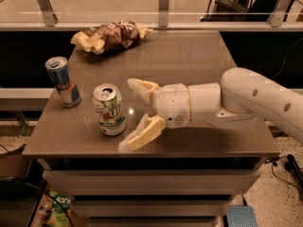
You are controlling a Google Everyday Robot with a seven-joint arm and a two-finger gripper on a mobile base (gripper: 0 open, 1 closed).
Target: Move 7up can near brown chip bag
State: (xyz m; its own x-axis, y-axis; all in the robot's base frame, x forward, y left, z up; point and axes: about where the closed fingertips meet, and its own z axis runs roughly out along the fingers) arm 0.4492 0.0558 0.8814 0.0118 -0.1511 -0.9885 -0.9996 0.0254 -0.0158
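The 7up can (110, 110), short and white with green markings and a silver top, stands upright at the front left of the worktop (189, 60). The brown chip bag (111, 36), crinkled with pale yellow ends, lies flat at the far left edge, well apart from it. The end effector (129, 115) sits just right of the can, jaws wide apart.

I saw warm, dim light falling from above. A small white glare spot sat on the glossy counter (189, 60) between the 7up can (110, 110) and the gripper (128, 115), which hovered just beside the can with its fingers (144, 132) spread. The can's silver top gleamed; only the gaps below the counter lay in shadow.
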